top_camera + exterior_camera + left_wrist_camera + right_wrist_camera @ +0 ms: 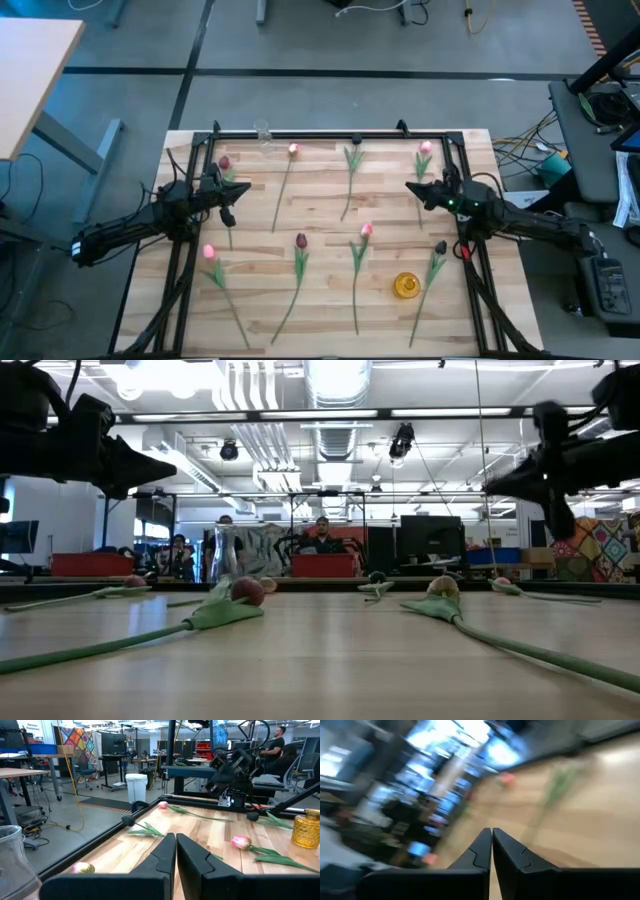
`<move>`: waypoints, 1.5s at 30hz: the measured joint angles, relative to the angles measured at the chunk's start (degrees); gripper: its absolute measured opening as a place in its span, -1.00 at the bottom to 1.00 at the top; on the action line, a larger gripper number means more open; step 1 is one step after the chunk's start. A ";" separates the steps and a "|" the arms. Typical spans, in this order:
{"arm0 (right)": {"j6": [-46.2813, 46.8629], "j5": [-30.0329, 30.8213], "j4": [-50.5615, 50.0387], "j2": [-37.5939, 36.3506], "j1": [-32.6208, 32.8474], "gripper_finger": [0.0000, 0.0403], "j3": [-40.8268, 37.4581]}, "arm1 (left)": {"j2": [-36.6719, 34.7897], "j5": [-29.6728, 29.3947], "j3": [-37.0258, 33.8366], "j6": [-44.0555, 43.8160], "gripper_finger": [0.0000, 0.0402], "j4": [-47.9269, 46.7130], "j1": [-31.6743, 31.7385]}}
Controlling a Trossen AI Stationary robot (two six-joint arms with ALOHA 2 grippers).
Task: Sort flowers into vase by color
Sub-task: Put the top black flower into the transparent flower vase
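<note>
Left tool [229, 196] closed, empty, beside maroon tulip [224, 163], right tool [413, 188] closed, empty, below pink tulip [425, 148]

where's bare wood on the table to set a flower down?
Bare table lies in the gaps between the flower stems, from the left gripper to the right gripper. The near edge is crowded with stems and the amber vase; the clear vase sits at the far edge.

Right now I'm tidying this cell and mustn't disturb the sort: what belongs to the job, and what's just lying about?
Job: pink tulips, maroon tulips, clear glass vase, amber vase, left gripper and right gripper, both shut and empty.
Lying about, off the table: white bin, cables, desk.
</note>
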 joint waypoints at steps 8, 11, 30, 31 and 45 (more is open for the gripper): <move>-0.01 0.53 -12.49 18.46 -0.02 -0.95 10.59 | -0.02 0.02 0.00 0.00 -1.00 0.00 0.00; -1.85 0.42 -15.49 25.48 -0.36 -0.95 15.37 | -0.02 0.00 0.00 0.00 -1.00 -0.02 0.00; -14.31 -23.25 -23.76 54.32 -16.68 -0.96 36.79 | -0.02 0.02 0.00 -0.01 -1.00 -0.01 -0.01; -12.31 -23.09 -22.77 55.66 -16.29 -0.96 37.58 | -0.02 0.02 0.00 -0.02 -1.00 -0.02 -0.02; -6.47 -17.70 -20.82 83.54 -17.93 -0.50 61.89 | 0.00 0.01 0.00 0.00 -1.00 -0.01 -0.01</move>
